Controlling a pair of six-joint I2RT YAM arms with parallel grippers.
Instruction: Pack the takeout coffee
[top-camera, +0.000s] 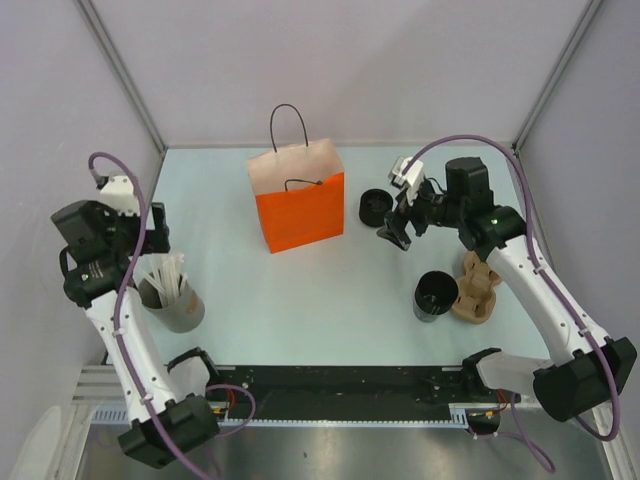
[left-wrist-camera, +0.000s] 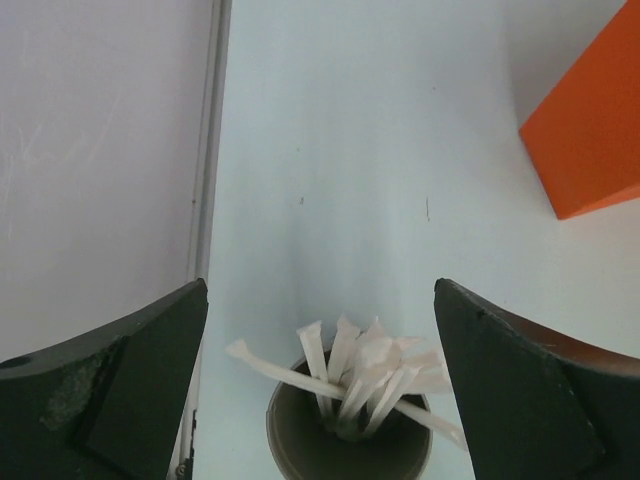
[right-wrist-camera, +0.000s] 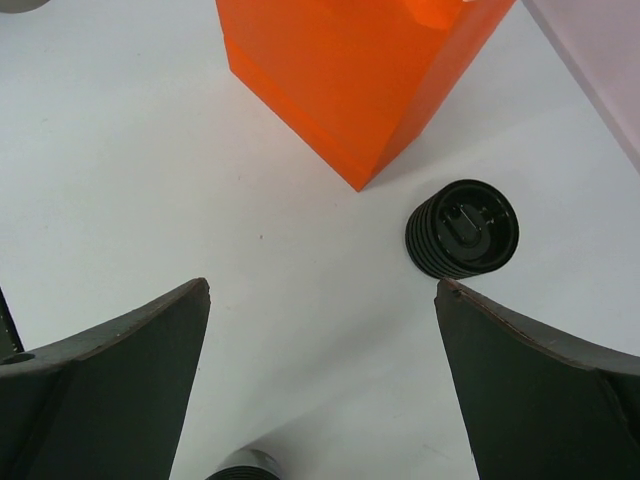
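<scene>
— What's around the stack of black lids?
— It stands upper centre-right, near the right side of the orange bag (top-camera: 300, 205), not touching it. At lower right are a wide cup (top-camera: 435, 296) and, just beside it, a brown carrier (top-camera: 478, 288). The straws cup (top-camera: 180, 302) is at lower left.
— The claws?
— The right gripper (right-wrist-camera: 322, 385) hangs just right of the lids, jaws spread wide, holding nothing. The left gripper (left-wrist-camera: 320, 385) hangs over the straws, equally wide and empty.
— Surface, room?
— A pale table (top-camera: 300, 320), with grey walls (top-camera: 400, 60) on three sides. An open stretch runs through the middle, below the bag.
</scene>
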